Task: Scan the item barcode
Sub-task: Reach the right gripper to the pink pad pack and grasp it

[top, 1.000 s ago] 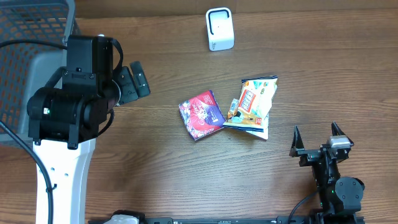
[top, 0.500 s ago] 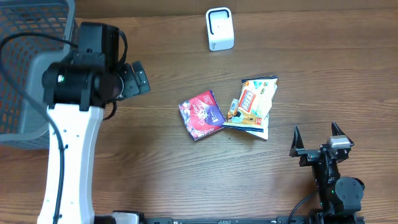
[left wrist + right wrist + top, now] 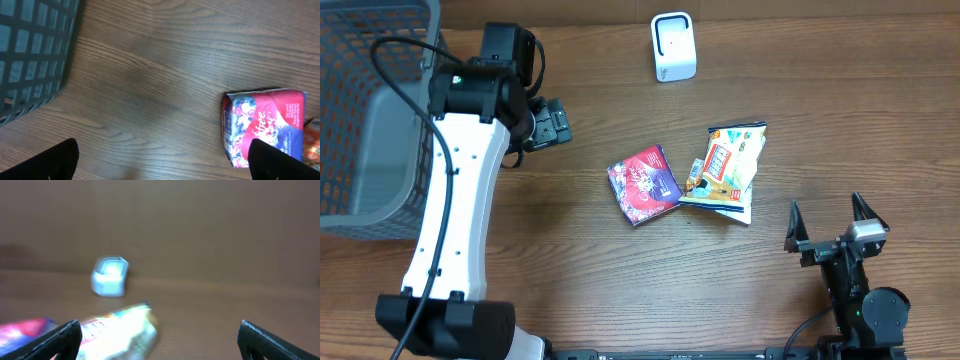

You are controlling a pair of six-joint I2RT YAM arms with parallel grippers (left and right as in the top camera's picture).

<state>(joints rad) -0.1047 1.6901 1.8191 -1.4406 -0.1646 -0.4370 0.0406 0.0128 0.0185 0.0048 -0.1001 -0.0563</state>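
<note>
The brown wood worktop (image 3: 620,290) is carrying everything. A big grey basket (image 3: 360,110) is sitting at its far left corner. The white left arm (image 3: 460,200) is reaching up along the left side, just beside the basket. The black right arm (image 3: 865,300) is sitting low at the near right edge.

A yellow bag (image 3: 728,165) is lying flat in the middle of the worktop. A red pack (image 3: 643,184) is lying flat just beside it, on its left. A small white scanner (image 3: 672,46) is standing at the far edge, well apart from both.

The left tool (image 3: 563,122) is hanging over bare wood between the basket and the red pack. Its fingers are spreading wide and holding nothing. The right tool (image 3: 827,208) is also gaping wide and holding nothing, near the yellow bag.
</note>
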